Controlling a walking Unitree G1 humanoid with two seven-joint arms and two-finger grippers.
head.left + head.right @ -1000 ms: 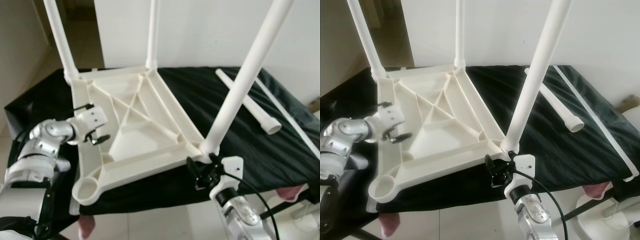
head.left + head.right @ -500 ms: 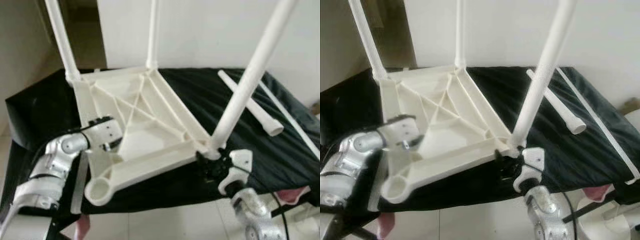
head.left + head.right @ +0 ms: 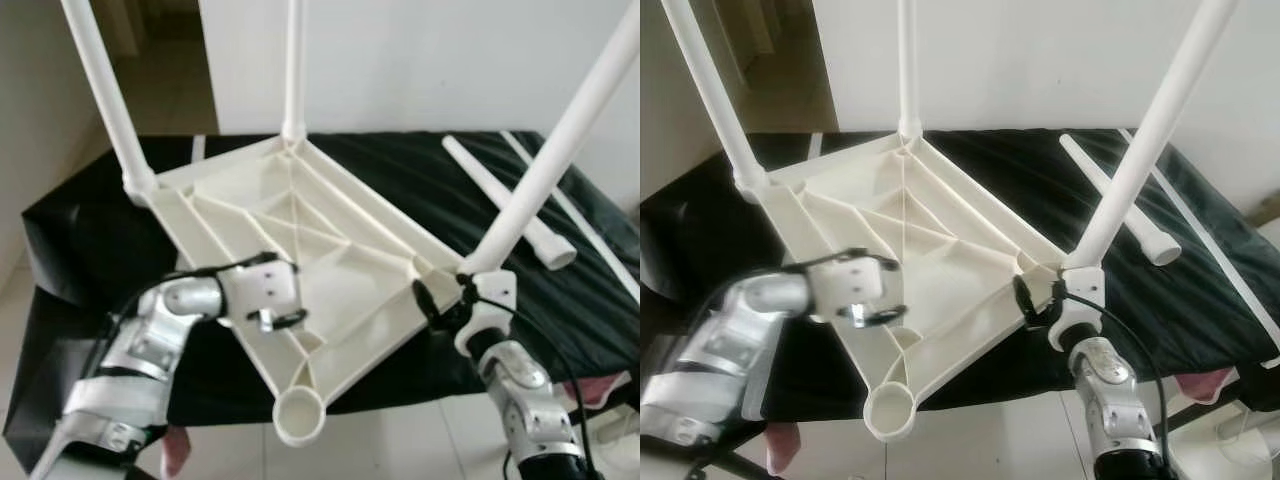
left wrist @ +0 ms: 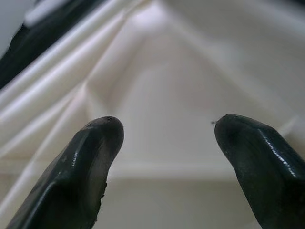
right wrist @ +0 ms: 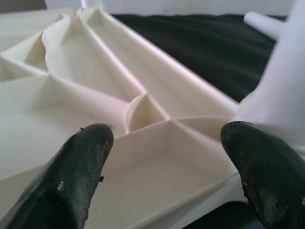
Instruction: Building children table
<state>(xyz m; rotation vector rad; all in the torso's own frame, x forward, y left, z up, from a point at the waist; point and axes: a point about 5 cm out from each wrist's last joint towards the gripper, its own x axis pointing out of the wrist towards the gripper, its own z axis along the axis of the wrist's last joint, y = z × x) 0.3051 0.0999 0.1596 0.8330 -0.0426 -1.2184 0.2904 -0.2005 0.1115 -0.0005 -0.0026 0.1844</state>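
Two grippers are on the job, both with fingers spread wide and gripping nothing. Lower left of the left eye view, the left gripper (image 3: 283, 305) hovers over the ribbed underside of the white moulded-plastic tabletop (image 3: 330, 260); its wrist camera looks straight between the glossy black fingertips (image 4: 95, 143) at cream ribs running to a corner. Over at centre right, the right gripper (image 3: 440, 300) sits right at the tabletop's near right corner, beside the foot of a leg, and its wrist view shows the open fingers (image 5: 86, 152) straddling the rim and a curved gusset there.

Moving outward: the tabletop lies upside down, skewed like a diamond, on a black cloth-covered work surface (image 3: 400, 180) filling mid frame. Three white tubular plastic legs are up — far left leg (image 3: 105, 90), rear leg (image 3: 293, 70), right leg (image 3: 560, 150) — each standing in a corner socket and running off the top of frame. That's most of the build done, I'd say.

What's left? The empty round corner socket (image 3: 299, 413) at bottom centre, overhanging the near edge, open like a cup. And the fourth loose white leg (image 3: 505, 200) lies flat on the cloth at upper right, well apart from both grippers, flared end nearest us. A thin white strip (image 3: 580, 215) lies just beyond it. Smooth, rigid plastic everywhere; the cloth is matte and wrinkled.
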